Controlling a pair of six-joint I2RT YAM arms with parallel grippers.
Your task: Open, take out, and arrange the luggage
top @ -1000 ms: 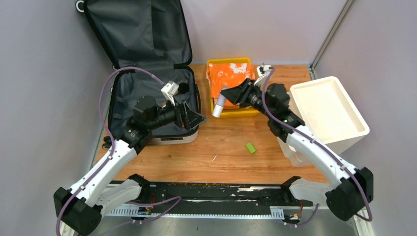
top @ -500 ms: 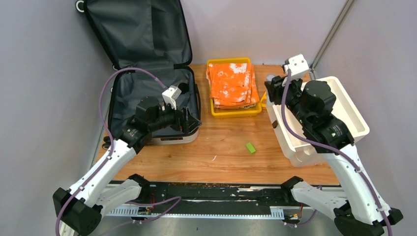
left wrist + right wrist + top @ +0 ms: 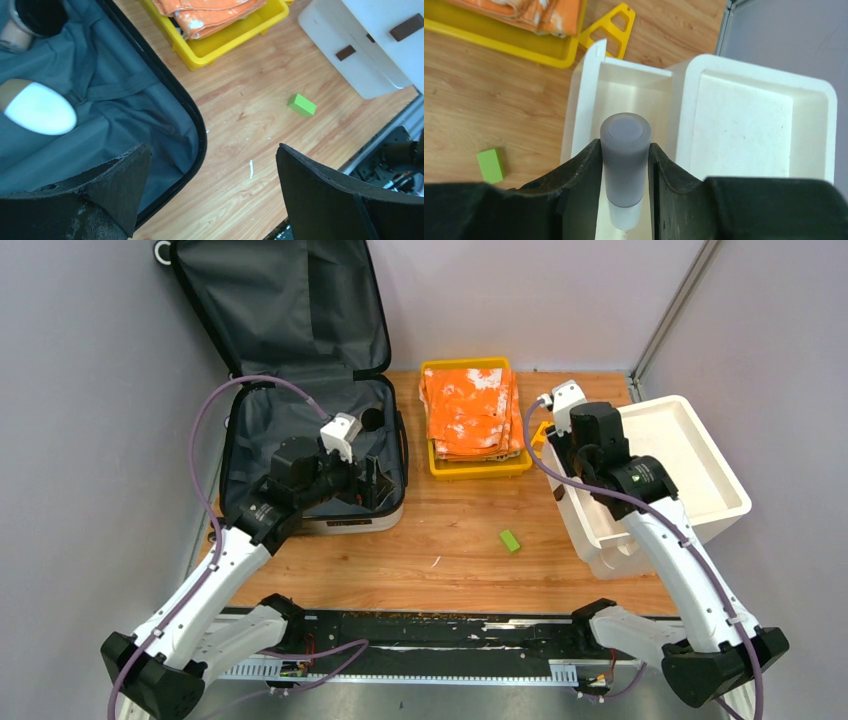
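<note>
The luggage [image 3: 300,430] lies open at the table's left, its lid [image 3: 275,300] standing against the wall and its dark grey lining [image 3: 100,100] showing. Inside lie a white-capped bottle [image 3: 37,107] and a dark round item [image 3: 35,17]. My left gripper [image 3: 375,483] [image 3: 212,150] hangs open over the case's near right corner, with nothing between its fingers. My right gripper [image 3: 570,455] [image 3: 625,147] is shut on a grey cylindrical bottle [image 3: 625,130]. It holds the bottle upright above the narrow left compartment of the white foam box [image 3: 764,70].
A yellow tray [image 3: 478,468] with folded orange cloths [image 3: 470,410] stands at the back centre. A yellow frame piece [image 3: 611,27] lies between the tray and the foam box [image 3: 700,455]. A small green block [image 3: 510,540] [image 3: 301,105] lies on the wood, and walls close both sides.
My right arm has swung the grey bottle from over the yellow tray to the foam box's left compartment. My left gripper has drawn back a little to the left, still open.
</note>
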